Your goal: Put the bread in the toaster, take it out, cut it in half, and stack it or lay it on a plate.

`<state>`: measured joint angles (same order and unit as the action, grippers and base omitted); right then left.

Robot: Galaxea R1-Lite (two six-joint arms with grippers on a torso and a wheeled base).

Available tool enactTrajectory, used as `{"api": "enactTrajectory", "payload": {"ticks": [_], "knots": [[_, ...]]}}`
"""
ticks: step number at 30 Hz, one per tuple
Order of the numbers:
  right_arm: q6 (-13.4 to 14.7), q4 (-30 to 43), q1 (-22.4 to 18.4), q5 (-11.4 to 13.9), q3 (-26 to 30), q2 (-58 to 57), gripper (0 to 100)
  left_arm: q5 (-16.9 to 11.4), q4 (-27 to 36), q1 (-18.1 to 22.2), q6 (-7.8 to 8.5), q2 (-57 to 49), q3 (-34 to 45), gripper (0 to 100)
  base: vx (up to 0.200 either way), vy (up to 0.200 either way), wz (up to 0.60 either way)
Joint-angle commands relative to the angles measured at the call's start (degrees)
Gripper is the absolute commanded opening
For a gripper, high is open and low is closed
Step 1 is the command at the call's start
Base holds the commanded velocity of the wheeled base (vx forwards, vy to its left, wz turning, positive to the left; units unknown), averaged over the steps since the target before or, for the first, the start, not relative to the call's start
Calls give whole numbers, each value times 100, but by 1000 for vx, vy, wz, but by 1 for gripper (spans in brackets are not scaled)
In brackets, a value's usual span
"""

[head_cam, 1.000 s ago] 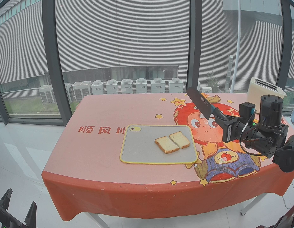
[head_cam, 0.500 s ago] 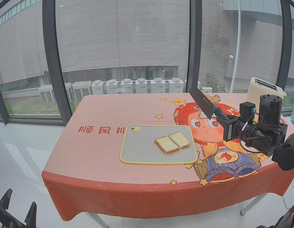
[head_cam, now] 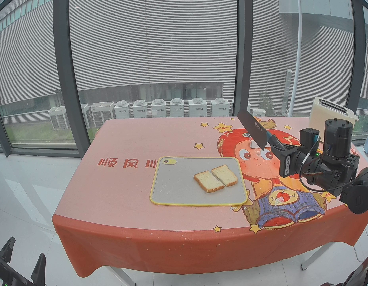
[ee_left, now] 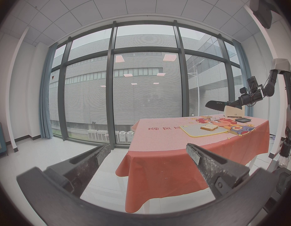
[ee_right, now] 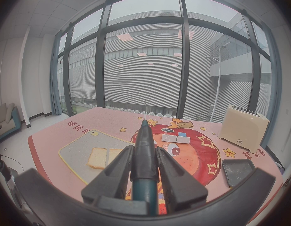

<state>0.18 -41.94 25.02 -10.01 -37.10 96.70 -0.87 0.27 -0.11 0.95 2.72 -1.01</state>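
1. The right end effector [head_cam: 280, 149] is closed tight on the handle of a knife [head_cam: 253, 128]. It holds it above the right part of the surface, with the blade raised and slanting up toward the windows.
2. The left end effector [ee_left: 147, 149] hangs low, well apart from the surface. Its fingers are spread wide with nothing between them.
3. The surface [head_cam: 124, 187] wears an orange-red cloth with a cartoon print.
4. A grey cutting board [head_cam: 172, 183] with a yellow rim lies flat near the middle of the surface.
5. The cream toaster [ee_right: 244, 126] stands at the far right corner. I cannot tell what its slots hold.
6. The right wrist view brings in a dark tray [ee_right: 238, 171] lying flat on the surface just in front of the toaster. In the head view the arm covers that spot.
7. The bread [head_cam: 215, 178] lies on the right part of the cutting board as two halves, flat and edge to edge.
8. From the left wrist view, far off, the bread looks like one small pale lump on the board.
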Motion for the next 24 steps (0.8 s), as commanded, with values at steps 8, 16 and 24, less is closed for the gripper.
{"api": "enactTrajectory", "payload": {"ticks": [8,16,24], "knots": [[-1,28,-252,8,-114,51,0,-1,0,2,2,9,101,100,0,0,0],[-9,28,-383,8,-175,69,0,-1,0,2,2,9,101,100,0,0,0],[-1,28,-383,8,-166,86,0,-1,0,2,2,9,101,100,0,0,0]]}}
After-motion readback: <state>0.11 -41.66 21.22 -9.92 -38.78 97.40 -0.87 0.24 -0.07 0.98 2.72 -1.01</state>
